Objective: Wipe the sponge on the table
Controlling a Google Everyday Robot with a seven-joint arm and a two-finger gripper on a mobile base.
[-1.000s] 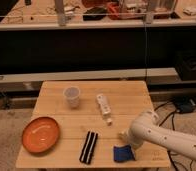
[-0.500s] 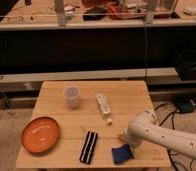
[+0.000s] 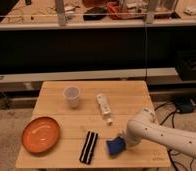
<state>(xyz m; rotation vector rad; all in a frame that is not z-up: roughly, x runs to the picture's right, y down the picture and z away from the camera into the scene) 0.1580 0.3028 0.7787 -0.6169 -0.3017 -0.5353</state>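
The dark-blue sponge point(image 3: 115, 146) lies on the pale plank table point(image 3: 93, 92) near its front edge, right of centre. My gripper point(image 3: 124, 140) comes in from the right on a white arm and sits at the sponge's right end, its tip hidden against the sponge. The sponge appears tilted, its left end pointing toward the front.
An orange plate point(image 3: 40, 134) rests at the front left. A black two-bar block point(image 3: 89, 147) lies just left of the sponge. A clear cup point(image 3: 71, 96) stands and a white bottle point(image 3: 104, 105) lies mid-table. Behind is a long grey bench point(image 3: 96, 25) with clutter; cables lie on the floor at right.
The sponge has shifted slightly left and away from the front edge with the gripper; the arm has dropped a little lower.
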